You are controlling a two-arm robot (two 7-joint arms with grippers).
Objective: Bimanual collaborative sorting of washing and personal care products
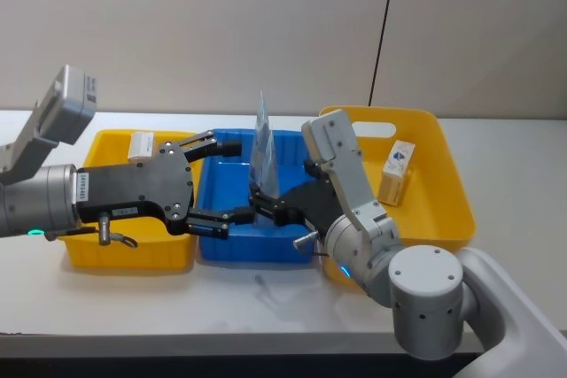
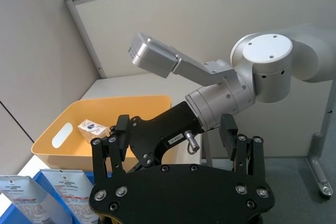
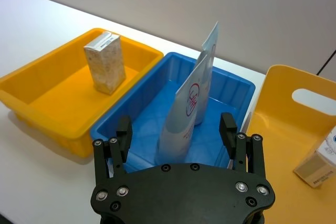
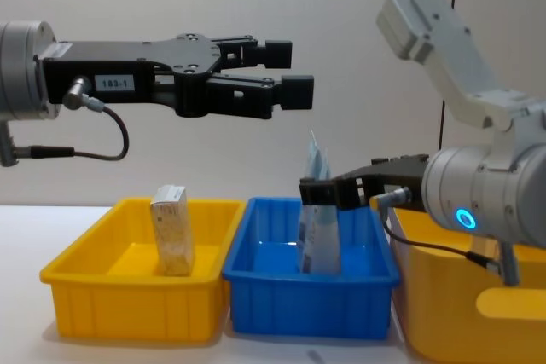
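Two slim pale-blue pouches [image 1: 261,141] [image 3: 185,109] [image 4: 317,229] [image 2: 23,198] stand upright in the blue bin [image 1: 221,245]. My right gripper [image 1: 282,185] [image 3: 176,132] [image 4: 321,192] is open, low over that bin, with its fingers on either side of the nearer pouch and not touching it. My left gripper [image 1: 226,179] [image 4: 288,68] [image 2: 176,148] is open and empty, held high over the blue bin's left side. A tan box [image 1: 142,144] [image 3: 105,62] [image 4: 171,229] stands in the left yellow bin. A tan and white box [image 1: 397,172] [image 3: 319,165] [image 2: 93,129] lies in the right yellow bin.
The left yellow bin [image 1: 124,254] [image 4: 128,313], the blue bin [image 4: 307,304] and the larger right yellow bin [image 1: 443,205] [image 3: 278,114] stand side by side on a white table [image 1: 177,307]. A grey wall runs close behind.
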